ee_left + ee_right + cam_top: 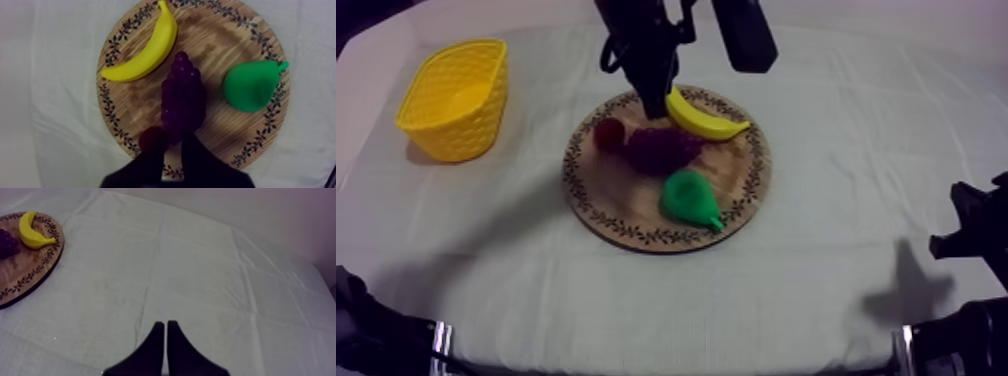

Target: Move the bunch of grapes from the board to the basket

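Observation:
The purple bunch of grapes (662,148) lies in the middle of the round wooden board (636,215). The small red fruit (609,133) touches its left end. My left gripper (656,104) hangs over the board's far edge, well above the grapes and the banana (704,120). In the left wrist view its fingers (196,152) stand a little apart, open and holding nothing, with their tips at the near end of the grapes (183,97) beside the red fruit (152,138). My right gripper (165,324) is shut over bare cloth, low at the right (976,235).
A green pear (691,198) lies on the board's near right part. The yellow basket (456,98) stands at the far left of the table, open side up. Bare cloth spreads between the board and the basket.

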Controlling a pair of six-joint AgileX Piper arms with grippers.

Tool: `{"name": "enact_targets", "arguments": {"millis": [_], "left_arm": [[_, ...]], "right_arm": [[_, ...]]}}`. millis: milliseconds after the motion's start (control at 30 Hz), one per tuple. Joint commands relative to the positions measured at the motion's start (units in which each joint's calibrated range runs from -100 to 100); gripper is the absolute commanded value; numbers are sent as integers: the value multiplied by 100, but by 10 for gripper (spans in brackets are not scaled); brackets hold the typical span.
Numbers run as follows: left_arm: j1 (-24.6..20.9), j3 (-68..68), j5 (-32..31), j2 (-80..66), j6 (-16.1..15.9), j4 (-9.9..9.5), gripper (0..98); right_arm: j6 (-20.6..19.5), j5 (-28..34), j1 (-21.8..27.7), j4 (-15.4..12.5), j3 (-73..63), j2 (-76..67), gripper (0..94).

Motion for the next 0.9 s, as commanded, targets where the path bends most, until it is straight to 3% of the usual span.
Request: {"name": "enact_targets", "arguments": {"millis": [0,100,333,867], "left_arm": [[4,22,1,7,27,1,303],[18,82,0,5,44,-6,434],[55,186,-35,-39,24,5,594],[87,283,-45,299,16,71,723]], "right_arm": [[0,0,-1,0,-4,0,3],[0,0,-1,0,-4,0,3],[0,0,-1,0,-4,0,3],[0,0,-1,0,-4,0,3]]}}
